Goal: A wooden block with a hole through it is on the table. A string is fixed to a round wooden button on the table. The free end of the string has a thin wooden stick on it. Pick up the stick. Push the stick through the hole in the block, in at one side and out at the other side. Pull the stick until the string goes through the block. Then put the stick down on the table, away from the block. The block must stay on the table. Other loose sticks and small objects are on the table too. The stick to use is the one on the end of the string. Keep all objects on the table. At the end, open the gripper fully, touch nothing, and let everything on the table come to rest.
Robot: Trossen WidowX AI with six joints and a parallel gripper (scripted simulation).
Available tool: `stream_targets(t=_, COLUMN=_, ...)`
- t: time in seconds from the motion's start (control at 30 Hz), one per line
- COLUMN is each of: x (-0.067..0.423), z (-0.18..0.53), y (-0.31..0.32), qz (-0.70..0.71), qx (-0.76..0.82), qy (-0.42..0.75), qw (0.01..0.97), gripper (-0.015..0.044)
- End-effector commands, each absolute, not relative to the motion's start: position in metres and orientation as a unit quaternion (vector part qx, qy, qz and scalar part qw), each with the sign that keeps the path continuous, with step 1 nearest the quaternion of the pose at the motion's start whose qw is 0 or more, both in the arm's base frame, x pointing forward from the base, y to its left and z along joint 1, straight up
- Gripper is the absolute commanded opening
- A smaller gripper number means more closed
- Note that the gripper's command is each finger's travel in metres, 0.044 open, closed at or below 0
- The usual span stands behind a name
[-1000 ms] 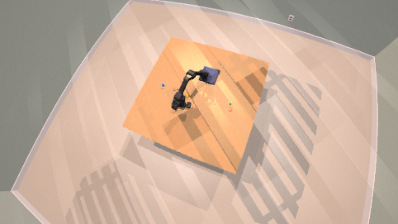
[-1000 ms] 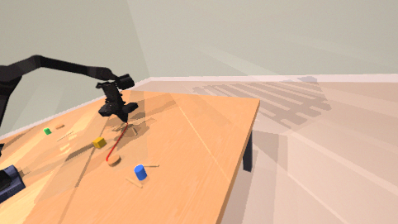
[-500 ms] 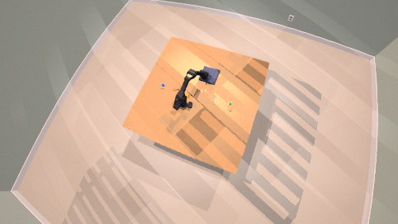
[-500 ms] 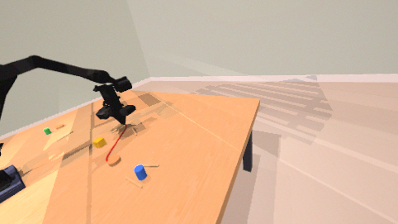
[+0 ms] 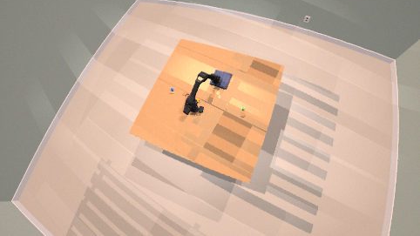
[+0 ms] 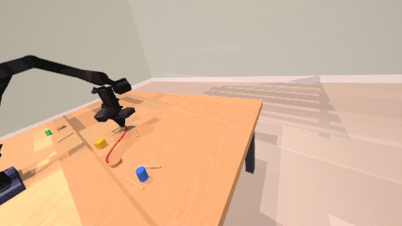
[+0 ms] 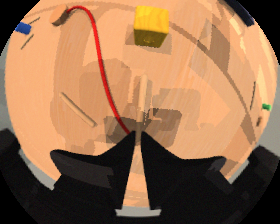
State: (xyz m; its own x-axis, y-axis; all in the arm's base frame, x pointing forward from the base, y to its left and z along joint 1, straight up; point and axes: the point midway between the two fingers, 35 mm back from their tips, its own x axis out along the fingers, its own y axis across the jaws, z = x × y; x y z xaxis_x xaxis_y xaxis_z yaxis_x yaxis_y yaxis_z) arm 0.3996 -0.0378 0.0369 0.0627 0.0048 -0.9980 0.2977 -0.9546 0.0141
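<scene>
My gripper (image 7: 138, 134) (image 6: 123, 125) is shut on the thin wooden stick (image 7: 143, 92) a little above the table. In the wrist view the stick points from the fingertips toward the block, with a gap between them. The red string (image 7: 100, 60) (image 6: 120, 139) runs in a curve from the fingertips to the round button (image 7: 59, 15) (image 6: 115, 162) on the table. The yellow block (image 7: 151, 25) (image 6: 100, 143) sits on the table. A dark spot, perhaps its hole, shows faintly on its near face in the wrist view. The string passes beside the block, not through it.
A loose stick (image 7: 78, 109) (image 6: 136, 133) lies beside the gripper. A blue cylinder (image 6: 142, 174) (image 7: 23, 28) (image 5: 172, 90) has two sticks near it. A green piece (image 6: 47, 133) (image 7: 266, 107) (image 5: 243, 109), a brown disc (image 6: 61, 127) and another stick (image 6: 66, 137) lie on the opposite side.
</scene>
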Motion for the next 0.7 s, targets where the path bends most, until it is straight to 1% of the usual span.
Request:
stream_targets(t=0.0, x=0.394, z=0.037, y=-0.039, qz=-0.676, qx=0.721, qy=0.108, qw=0.108, gripper=0.0000)
stream_targets(t=0.67, x=0.370, z=0.035, y=-0.046, qz=-0.676, qx=0.721, qy=0.108, qw=0.108, gripper=0.0000)
